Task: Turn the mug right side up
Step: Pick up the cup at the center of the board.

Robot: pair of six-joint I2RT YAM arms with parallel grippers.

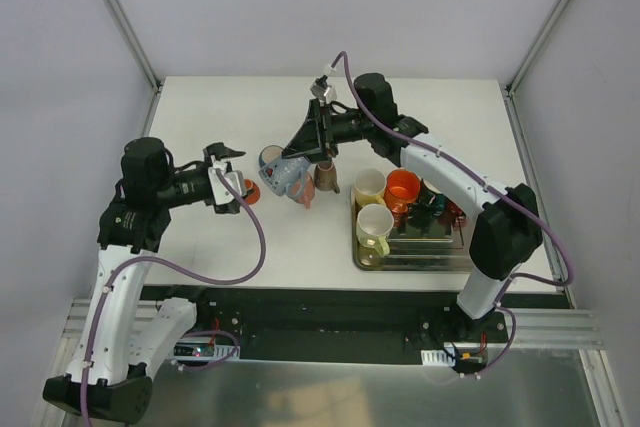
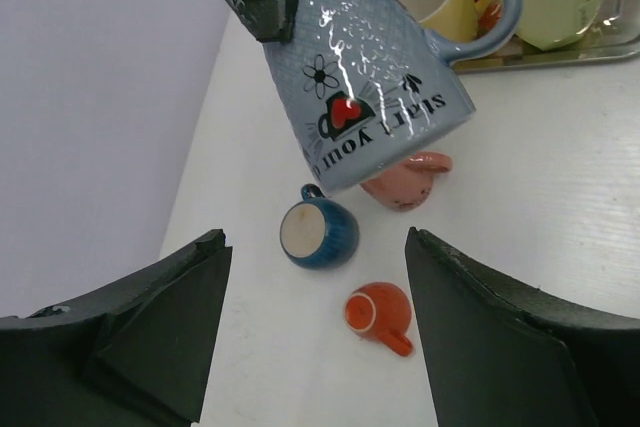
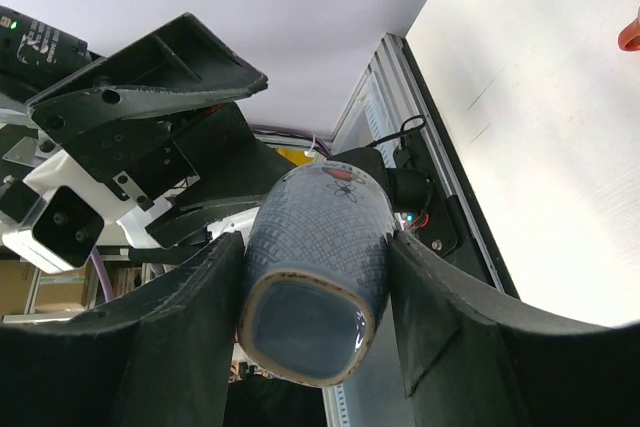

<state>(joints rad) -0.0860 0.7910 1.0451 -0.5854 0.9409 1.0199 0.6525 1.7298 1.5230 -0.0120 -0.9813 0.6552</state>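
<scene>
Your right pincer grips the blue-grey textured ceramic mug near its base, lifted above the white table; its mouth tilts downward, so the turning is not done; your left pincer waits open near it, holding nothing.

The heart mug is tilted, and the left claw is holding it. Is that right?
Not quite. The heart mug is tilted, but it is the right claw that is holding it. The right wrist view shows the mug pinched between that claw's fingers. The left claw is open and holds nothing.
</scene>
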